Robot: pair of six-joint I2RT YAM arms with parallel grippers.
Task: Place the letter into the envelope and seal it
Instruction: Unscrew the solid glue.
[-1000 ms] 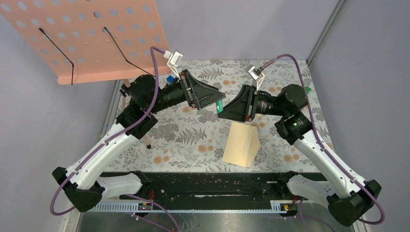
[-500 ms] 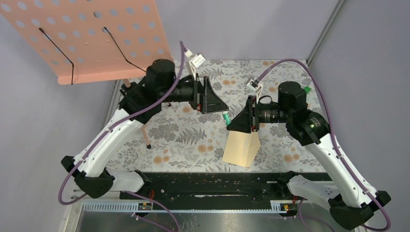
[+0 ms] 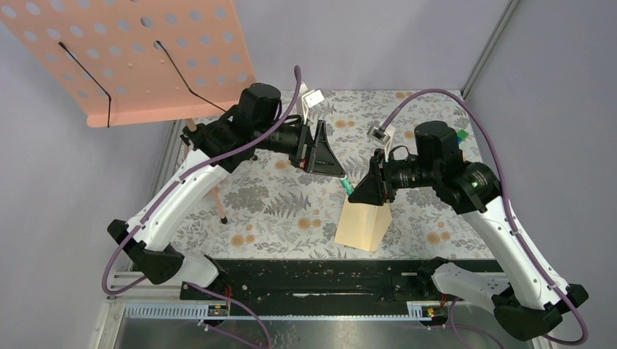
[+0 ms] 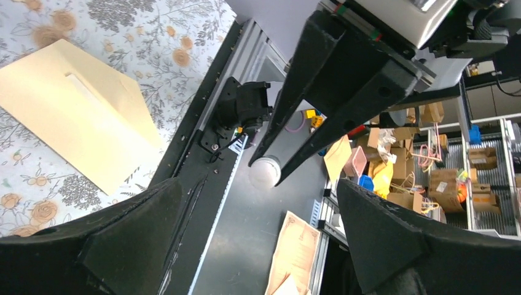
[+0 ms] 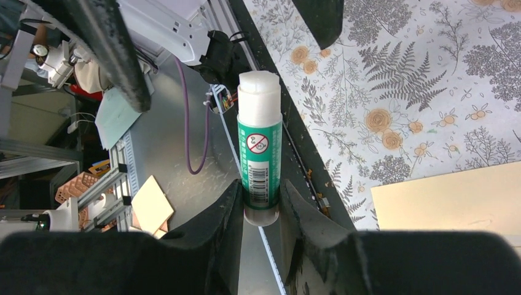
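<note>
The tan envelope lies on the flowered table near the front, its pointed flap open. The letter does not show as a separate sheet. My right gripper is shut on a green glue stick, white end outward, hovering high above the table. The left gripper hangs open and empty right beside the stick's tip. In the left wrist view, the stick's white end shows between the wide-apart jaws of my left gripper.
A pink perforated board on a thin stand overhangs the table's back left. A black rail runs along the near edge between the arm bases. Grey walls close off the back and right.
The left gripper opened wider and swung right and down toward the stick. The right gripper carried the glue stick down and nearer.
</note>
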